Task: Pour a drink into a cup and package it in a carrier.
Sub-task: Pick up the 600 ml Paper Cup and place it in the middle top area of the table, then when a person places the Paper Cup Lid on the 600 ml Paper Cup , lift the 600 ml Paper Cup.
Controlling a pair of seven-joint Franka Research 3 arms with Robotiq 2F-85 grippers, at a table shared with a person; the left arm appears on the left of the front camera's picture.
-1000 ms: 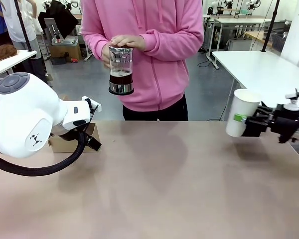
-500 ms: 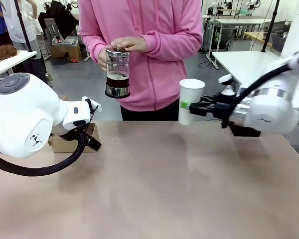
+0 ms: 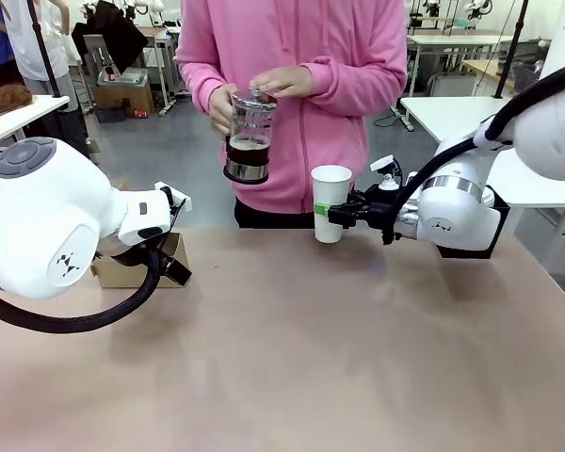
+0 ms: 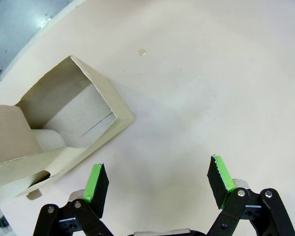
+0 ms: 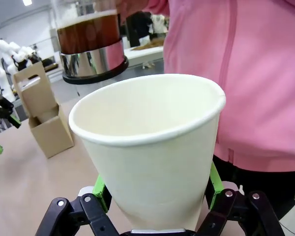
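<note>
Gripping upright, empty white paper cup point(image 5: 147, 137): right pincer point(image 3: 324, 210) | left pincer point(image 4: 158, 179) wide apart, holding nothing | drink point(image 3: 249, 149) dark brown

We see the cup point(image 3: 330, 200) in the right end effector point(image 3: 329, 213), the pitcher point(image 3: 249, 137) up beyond it, the carrier point(image 4: 64, 129) ahead-left of the left end effector point(image 4: 158, 183).

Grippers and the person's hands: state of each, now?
Left gripper: open, empty.
Right gripper: closed on the cup.
Person's hands: holding the pitcher, one on its top.
</note>
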